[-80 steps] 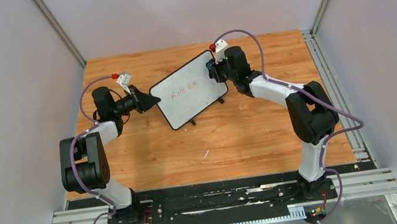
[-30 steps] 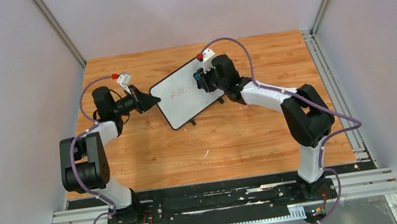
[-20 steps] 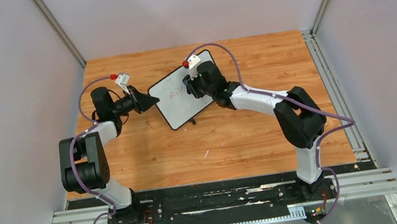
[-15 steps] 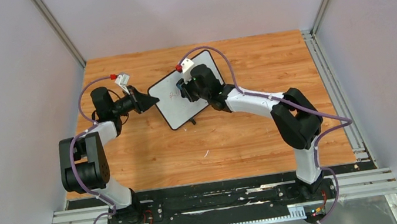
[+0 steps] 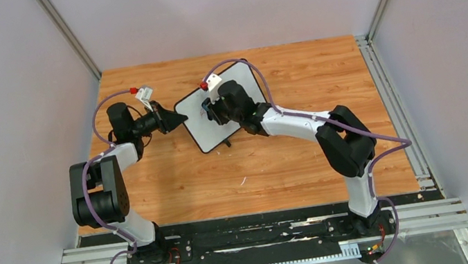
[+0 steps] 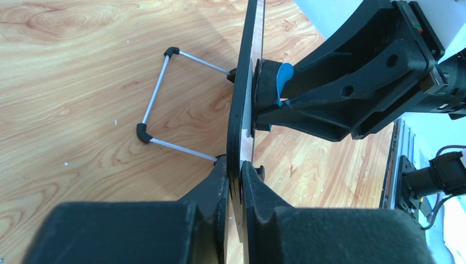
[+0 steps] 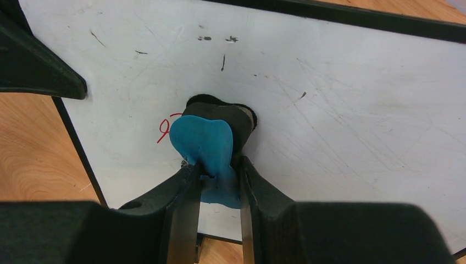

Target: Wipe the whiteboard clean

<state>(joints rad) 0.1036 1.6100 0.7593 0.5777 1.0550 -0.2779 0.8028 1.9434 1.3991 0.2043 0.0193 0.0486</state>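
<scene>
The whiteboard (image 5: 196,125), white with a thin black frame, stands tilted on the wooden table. My left gripper (image 5: 181,117) is shut on its left edge; the left wrist view shows the board's frame (image 6: 240,99) edge-on, pinched between the jaws. My right gripper (image 5: 208,111) is shut on the blue-and-black eraser (image 7: 204,144) and presses it against the board's face (image 7: 340,110). A small piece of red marker writing (image 7: 164,128) shows just left of the eraser. The eraser also shows in the left wrist view (image 6: 281,81), against the board.
The board's wire stand (image 6: 156,99) rests on the wooden table (image 5: 276,153) behind the board. Grey walls with metal rails (image 5: 66,34) enclose the table on three sides. Faint dark marks (image 7: 222,60) dot the board's face.
My right gripper has swept the eraser leftwards across the board, from its right end to near its left end. The red writing behind it is gone, except a small stroke. My left gripper has held still.
</scene>
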